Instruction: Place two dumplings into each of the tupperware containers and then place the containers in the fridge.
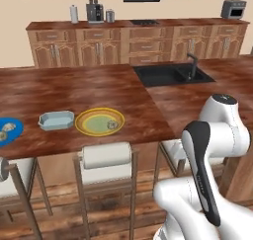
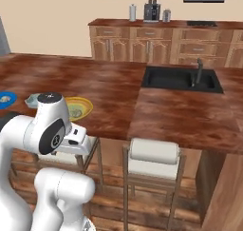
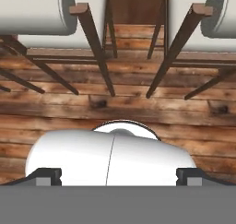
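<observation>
a simulated kitchen with a long dark wood island counter [image 1: 89, 93] seen from behind a white robot arm [image 1: 212, 150]. in the left base view the arm is folded low at the lower right, in front of the counter's edge.

on the near part of the counter, a small pale blue tupperware container [image 1: 56, 120] with rounded corners sits just left of a yellow-green round plate [image 1: 99, 121]. one tan dumpling [image 1: 112, 125] lies on the right side of that plate. at the far left edge, a bright blue plate [image 1: 11, 130] carries two more pale dumplings [image 1: 5, 133]; they are too small to make out clearly. the right base view shows the same pale blue tub, yellow-green plate and blue plate partly hidden behind the arm's upper joint.

a black sink [image 1: 170, 75] with a dark faucet [image 1: 191, 66] is set into the counter to the right. white-cushioned bar stools [image 1: 106, 156] stand under the counter's near edge. wooden cabinets [image 1: 99, 46] line the back wall, with a coffee machine [image 1: 94, 11] on top.

in the hand view the gripper [image 3: 118, 176] points down at the wooden plank floor [image 3: 118, 103] between stool legs; its two dark fingertips [image 3: 46, 176] stand far apart at the bottom corners, spread wide with nothing held between them.
</observation>
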### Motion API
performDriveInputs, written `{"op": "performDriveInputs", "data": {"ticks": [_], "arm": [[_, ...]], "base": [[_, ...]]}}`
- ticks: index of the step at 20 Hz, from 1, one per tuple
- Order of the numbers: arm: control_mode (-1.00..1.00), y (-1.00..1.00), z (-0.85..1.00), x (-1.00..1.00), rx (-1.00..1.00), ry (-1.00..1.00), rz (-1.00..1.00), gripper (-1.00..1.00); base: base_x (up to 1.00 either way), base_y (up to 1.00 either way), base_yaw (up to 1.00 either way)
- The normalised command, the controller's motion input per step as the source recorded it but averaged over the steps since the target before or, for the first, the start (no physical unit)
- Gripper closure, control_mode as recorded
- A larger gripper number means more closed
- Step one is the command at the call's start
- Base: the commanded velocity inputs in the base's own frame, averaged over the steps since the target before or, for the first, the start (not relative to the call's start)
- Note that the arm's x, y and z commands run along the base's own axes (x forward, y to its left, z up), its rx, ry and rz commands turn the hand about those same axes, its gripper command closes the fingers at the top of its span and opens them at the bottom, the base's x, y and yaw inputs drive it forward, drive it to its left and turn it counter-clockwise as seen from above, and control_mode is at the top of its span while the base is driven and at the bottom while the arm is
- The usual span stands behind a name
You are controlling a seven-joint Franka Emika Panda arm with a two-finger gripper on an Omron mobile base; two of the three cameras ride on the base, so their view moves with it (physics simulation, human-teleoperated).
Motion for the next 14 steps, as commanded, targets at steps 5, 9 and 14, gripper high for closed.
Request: {"op": "performDriveInputs", "data": {"ticks": [5, 9, 14], "arm": [[1.00, 0.00, 0.00, 0.00, 0.00, 0.00, 0.00, -1.00], [1.00, 0.00, 0.00, 0.00, 0.00, 0.00, 0.00, -1.00], [1.00, 0.00, 0.00, 0.00, 0.00, 0.00, 0.00, -1.00]], "base": [[0.31, 0.50, 0.00], [0.34, 0.41, 0.00], [0.42, 0.56, 0.00]]}}
